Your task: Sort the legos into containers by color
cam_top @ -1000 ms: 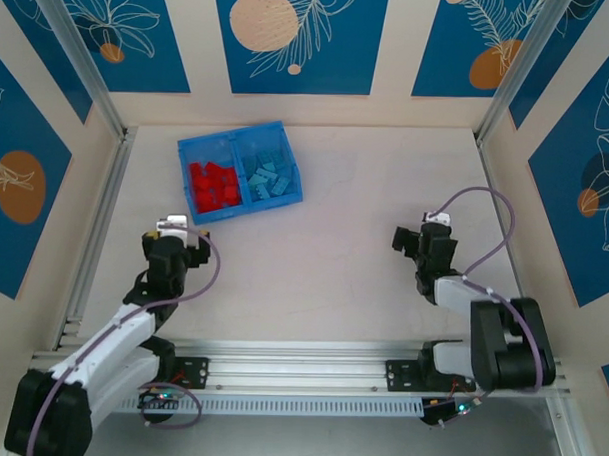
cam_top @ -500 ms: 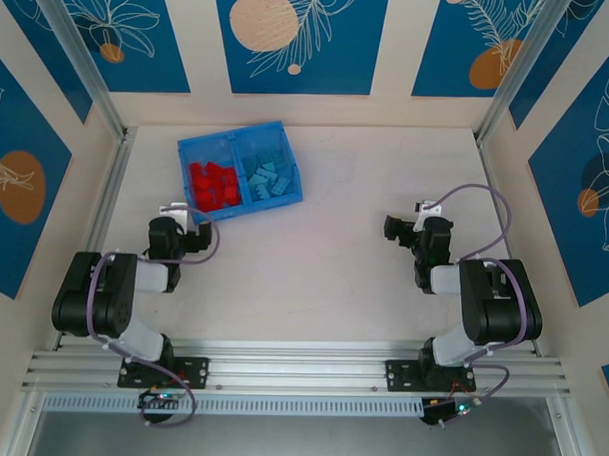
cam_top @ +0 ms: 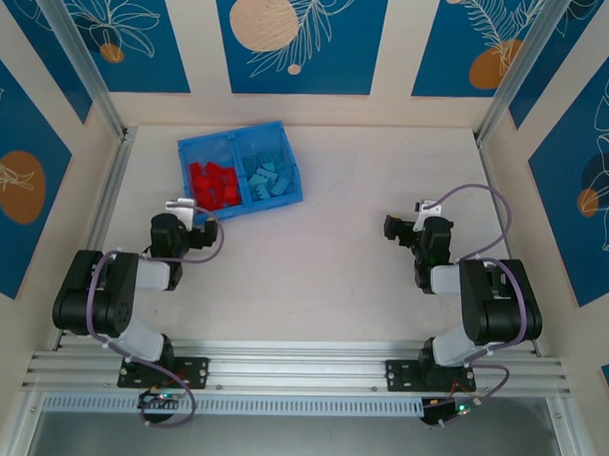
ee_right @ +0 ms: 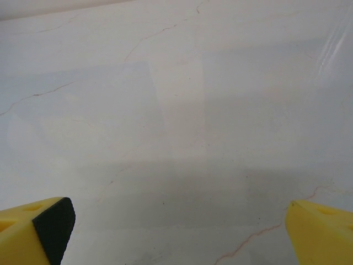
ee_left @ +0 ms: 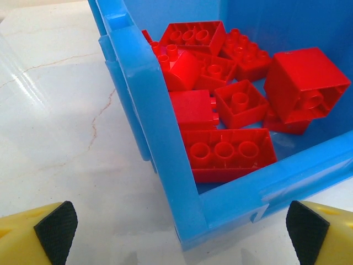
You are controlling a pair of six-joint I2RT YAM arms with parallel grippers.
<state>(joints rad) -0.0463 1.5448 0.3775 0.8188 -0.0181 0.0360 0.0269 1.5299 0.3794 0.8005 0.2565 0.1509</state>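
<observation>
Two colour groups already lie apart: every brick that can be seen sits inside the shallow rectangular blue plastic bin (cam_top: 255, 209), the bright red plastic legos (cam_top: 214, 184) heaped in the compartment nearer the left arm and the light blue plastic legos (cam_top: 268, 177) in the one across the central divider wall. Judged from that layout, the sorting looks finished, or as good as finished, with nothing left to do but confirm that no stray brick is hidden. The bin stands toward the far left of the pale, marble-veined tabletop (cam_top: 323, 259), turned slightly askew. The left gripper (cam_top: 190, 224) hovers just beside the bin's near corner, its yellow fingers with black pads spread wide and holding nothing; the right gripper (cam_top: 400, 228) hangs well apart from the bin over bare table, its fingers equally wide and empty. From the left wrist the bin wall (ee_left: 149, 127) reads as thick, smooth, slightly glossy moulded plastic with a stepped rim, and the red bricks (ee_left: 229, 152) as hard, shiny blocks with round studs on top and hollow undersides, some square, some oblong, tumbled at odd angles. From the right wrist the table (ee_right: 176, 110) looks polished and faintly reflective, crossed by thin brown veins.
</observation>
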